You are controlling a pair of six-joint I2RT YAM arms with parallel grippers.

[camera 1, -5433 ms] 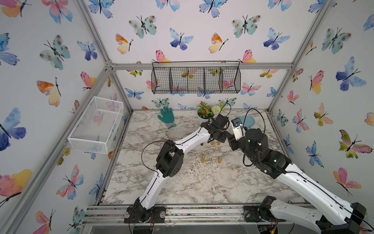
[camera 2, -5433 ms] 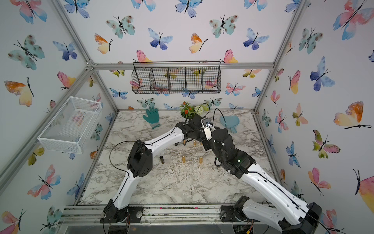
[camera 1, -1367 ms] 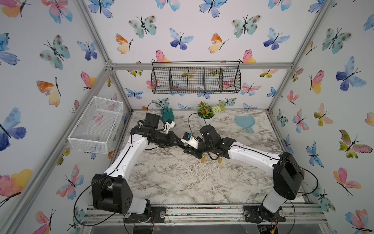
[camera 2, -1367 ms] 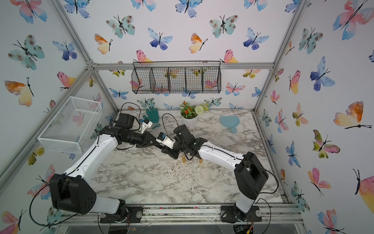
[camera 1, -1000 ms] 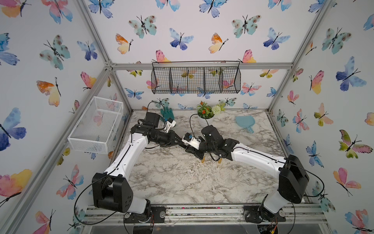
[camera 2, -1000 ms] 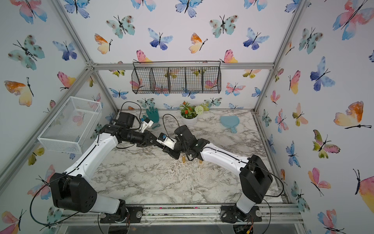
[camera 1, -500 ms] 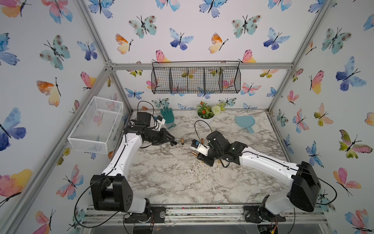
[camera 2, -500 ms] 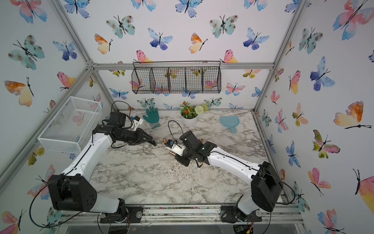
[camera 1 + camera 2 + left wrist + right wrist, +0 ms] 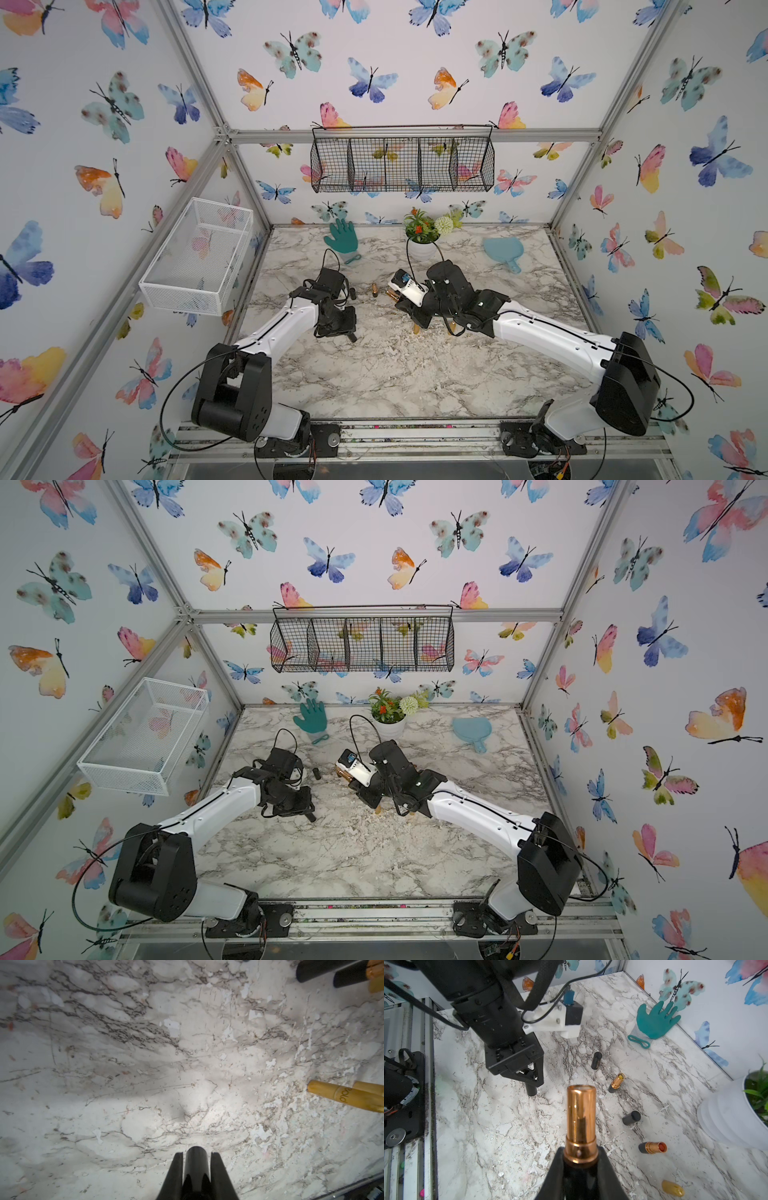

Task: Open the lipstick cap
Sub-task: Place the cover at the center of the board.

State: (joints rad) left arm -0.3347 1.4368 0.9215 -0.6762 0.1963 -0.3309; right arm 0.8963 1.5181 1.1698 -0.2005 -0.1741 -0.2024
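we are holding our left arm folded, elbow at the near left, forearm reaching far and right, wrist bending down, so the left gripper (image 9: 196, 1155) is pointing at the marble table (image 9: 395, 374). its jaws are clenching the black cap (image 9: 195, 1167), which is off the lipstick; whether the cap's end is touching the marble we cannot tell. we are holding our right arm stretched from the near right toward the middle. the right gripper (image 9: 580, 1152) is aiming left at the left gripper, its jaws grasping the black base of the lipstick (image 9: 581, 1109), whose copper tube is sticking out bare. the two grippers are standing well apart, with open marble between them.

loose lipsticks (image 9: 616, 1083) and loose caps (image 9: 596, 1060) are lying just far of that gap. the glove (image 9: 343, 241), plant pot (image 9: 420, 252) and teal paddle (image 9: 503, 251) are sitting along the far edge. bare marble is running from both wrists to the near rail (image 9: 415, 432). our left arm is sitting near the left frame edge, beside the white basket (image 9: 197, 257).
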